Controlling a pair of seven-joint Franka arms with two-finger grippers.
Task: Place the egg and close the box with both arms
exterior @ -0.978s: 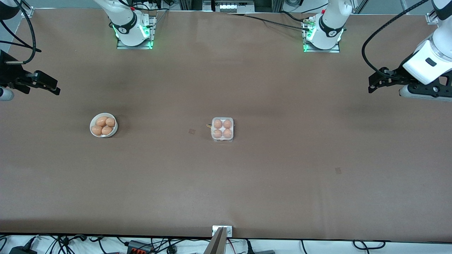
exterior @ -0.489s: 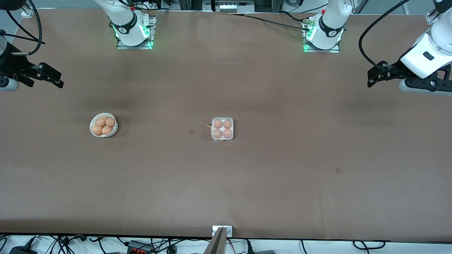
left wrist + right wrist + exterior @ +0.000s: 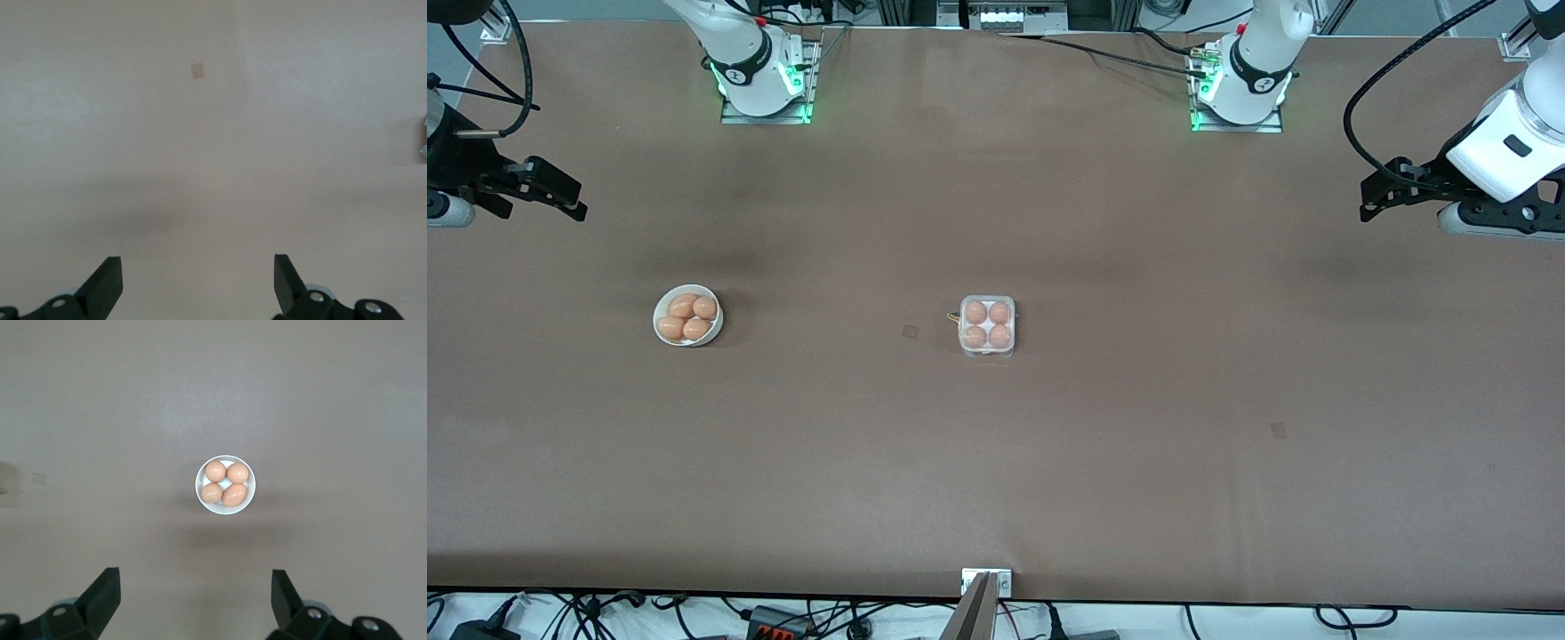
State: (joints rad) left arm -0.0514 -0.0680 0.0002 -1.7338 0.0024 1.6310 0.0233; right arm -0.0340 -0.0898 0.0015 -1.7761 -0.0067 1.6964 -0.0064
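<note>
Brown tabletop, plain, a few small darker patches; cables and power strips along its near edge, green-lit arm bases at the far edge. Box mid-tabletop, four brown eggs in it, clear lid looks down over them. White bowl with four more eggs toward the right arm's end, well apart from the box. Left pincer up in the air over bare tabletop at the left arm's end, fingers spread wide, holding nothing. Right pincer up over the right arm's end, spread wide too, empty; its wrist view looks down on the bowl. Both pincers well apart from the box.
</note>
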